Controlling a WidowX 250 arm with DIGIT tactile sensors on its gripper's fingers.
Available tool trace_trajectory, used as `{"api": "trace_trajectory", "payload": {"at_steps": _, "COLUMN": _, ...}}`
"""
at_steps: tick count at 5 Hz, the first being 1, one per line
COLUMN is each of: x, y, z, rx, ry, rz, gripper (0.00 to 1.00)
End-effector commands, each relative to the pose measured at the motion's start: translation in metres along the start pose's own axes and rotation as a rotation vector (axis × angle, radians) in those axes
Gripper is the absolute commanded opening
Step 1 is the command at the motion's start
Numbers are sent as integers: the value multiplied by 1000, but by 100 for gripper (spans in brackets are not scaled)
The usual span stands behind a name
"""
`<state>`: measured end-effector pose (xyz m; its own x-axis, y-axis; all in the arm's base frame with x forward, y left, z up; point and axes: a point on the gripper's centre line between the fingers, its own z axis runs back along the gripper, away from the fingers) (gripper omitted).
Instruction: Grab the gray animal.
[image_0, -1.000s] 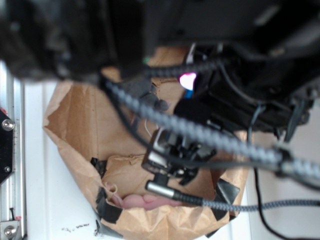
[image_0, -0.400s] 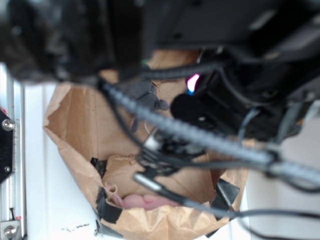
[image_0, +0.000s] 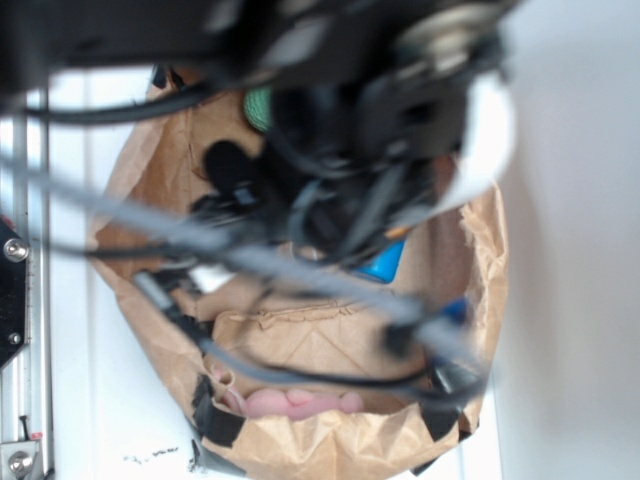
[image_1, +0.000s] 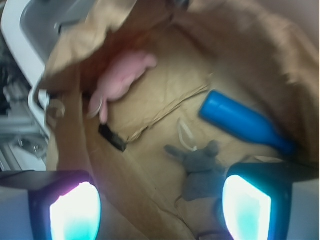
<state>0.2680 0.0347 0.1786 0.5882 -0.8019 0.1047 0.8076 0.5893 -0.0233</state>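
gray animal: lower body cut off behind the right finger (wrist view).
pink toy: only a strip shows above the bag rim.
arm: blurred, hides the bag's middle.

The exterior view looks straight down from overhead, close behind the blurred black arm and its cables, into the crumpled brown paper bag. The wrist view looks down from inside the bag's mouth, nearer still. Both share the bag's floor and the pink soft toy.
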Motion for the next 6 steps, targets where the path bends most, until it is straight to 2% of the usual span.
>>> {"api": "trace_trajectory", "payload": {"at_steps": 1, "x": -3, "y": 32, "z": -25, "rx": 87, "ry": -100, "rz": -104, "gripper": 100}}
{"api": "trace_trajectory", "payload": {"at_steps": 2, "x": -1, "y": 52, "z": -45, "rx": 86, "ry": -48, "rz": -125, "gripper": 100}}
{"api": "trace_trajectory", "payload": {"at_steps": 3, "x": 3, "y": 56, "z": -70, "rx": 166, "ry": 22, "rz": -187, "gripper": 100}}
{"api": "trace_trajectory", "payload": {"at_steps": 4, "x": 5, "y": 48, "z": -91, "rx": 228, "ry": 113, "rz": -171, "gripper": 100}}
{"api": "trace_trajectory", "payload": {"at_steps": 5, "x": 3, "y": 49, "z": -91, "rx": 176, "ry": 117, "rz": -172, "gripper": 100}}
{"api": "trace_trajectory", "payload": {"at_steps": 6, "x": 2, "y": 40, "z": -72, "rx": 116, "ry": 63, "rz": -162, "gripper": 100}}
